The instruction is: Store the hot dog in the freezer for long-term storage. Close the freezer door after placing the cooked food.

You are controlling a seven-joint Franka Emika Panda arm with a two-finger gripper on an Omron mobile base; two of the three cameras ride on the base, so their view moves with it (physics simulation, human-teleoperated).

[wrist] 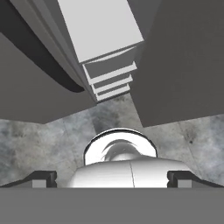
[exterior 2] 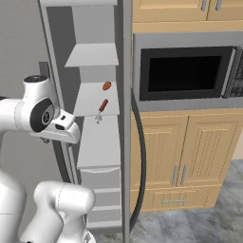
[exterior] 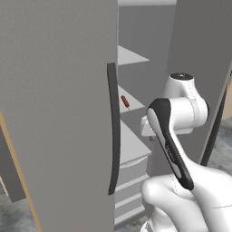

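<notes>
The freezer (exterior 2: 97,142) stands open, with pale shelves above and drawers (wrist: 109,78) below. A reddish hot dog (exterior 2: 103,105) (exterior: 125,102) lies near the front of the middle shelf (exterior 2: 92,102). A smaller reddish piece (exterior 2: 107,86) sits further back on that shelf. The freezer door (exterior: 199,54) is swung out on the right and is seen edge-on (exterior 2: 126,95) with its dark handle (exterior 2: 140,156). My gripper (wrist: 111,180) is open and empty, pointing down at the floor in front of the freezer. My hand (exterior 2: 61,129) hangs left of and below the hot dog, apart from it.
The other grey fridge door (exterior: 59,113) is shut on the left, its long dark handle (exterior: 113,129) close to my arm. A black microwave (exterior 2: 185,71) and wooden cabinets (exterior 2: 185,161) stand to the right. Grey stone floor (wrist: 52,131) lies below.
</notes>
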